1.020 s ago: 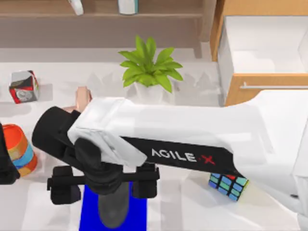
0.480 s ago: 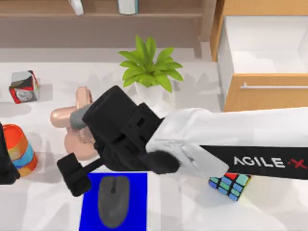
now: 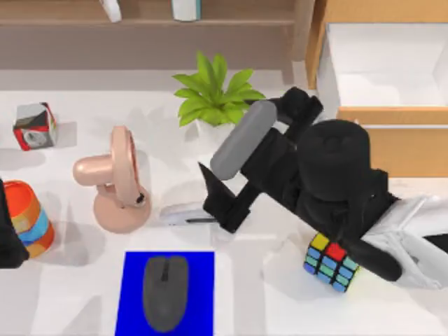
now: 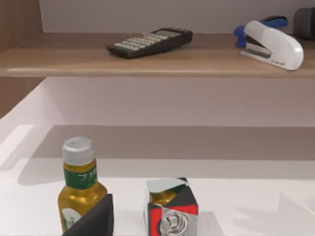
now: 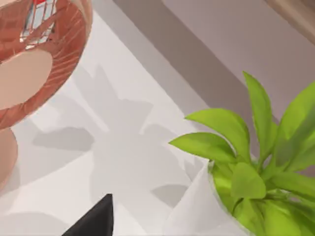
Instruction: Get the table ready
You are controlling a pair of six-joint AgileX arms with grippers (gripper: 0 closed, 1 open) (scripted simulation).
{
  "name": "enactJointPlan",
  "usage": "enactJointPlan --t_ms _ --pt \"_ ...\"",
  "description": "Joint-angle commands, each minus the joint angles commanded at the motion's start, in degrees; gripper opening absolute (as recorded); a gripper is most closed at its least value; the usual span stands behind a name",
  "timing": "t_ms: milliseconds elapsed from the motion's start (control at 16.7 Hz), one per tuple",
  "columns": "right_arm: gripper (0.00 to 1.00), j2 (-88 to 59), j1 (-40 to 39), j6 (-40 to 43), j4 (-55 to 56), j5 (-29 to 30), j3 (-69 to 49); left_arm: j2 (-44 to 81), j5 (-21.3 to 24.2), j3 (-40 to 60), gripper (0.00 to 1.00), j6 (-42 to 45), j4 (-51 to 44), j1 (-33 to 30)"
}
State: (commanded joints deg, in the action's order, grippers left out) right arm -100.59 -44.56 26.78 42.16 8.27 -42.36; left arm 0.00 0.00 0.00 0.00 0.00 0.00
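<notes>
The white table point(image 3: 273, 308) carries a blue mat point(image 3: 133, 308) at the front with a grey mouse point(image 3: 166, 290) lying on it, free of any gripper. My right gripper point(image 3: 218, 199) hovers open behind and to the right of the mat, between the pink fan point(image 3: 115, 182) and the Rubik's cube point(image 3: 330, 262), holding nothing. One of its black fingertips point(image 5: 96, 219) shows in the right wrist view, near the fan point(image 5: 34, 69) and the plant point(image 5: 251, 182). My left arm point(image 3: 8, 241) is parked at the table's left edge, one fingertip point(image 4: 96, 219) off to one side.
A potted plant point(image 3: 217, 105) stands at the back centre and a light-wood cabinet point(image 3: 392, 140) with an open drawer at the back right. A red-and-white cube point(image 3: 33, 126), a striped cup point(image 3: 29, 217) and a yellow bottle point(image 4: 78, 196) stand at the left. A pale flat object point(image 3: 180, 213) lies beside the fan.
My right arm has pulled back from over the mat, up and to the right. The mouse stays on the mat and the fan is now uncovered.
</notes>
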Motion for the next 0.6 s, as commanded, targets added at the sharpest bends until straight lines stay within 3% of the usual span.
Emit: enactJointPlan --t_ms 300,600 --pt "1.00 0.79 10.21 29.02 30.43 4.76 16.17 0.00 0.00 0.00 1.00 0.00 0.00 0.00" --pt "1.00 -5.05 19.11 51.36 50.76 9.97 26.83 0.00 0.00 0.00 1.00 0.00 0.00 0.00"
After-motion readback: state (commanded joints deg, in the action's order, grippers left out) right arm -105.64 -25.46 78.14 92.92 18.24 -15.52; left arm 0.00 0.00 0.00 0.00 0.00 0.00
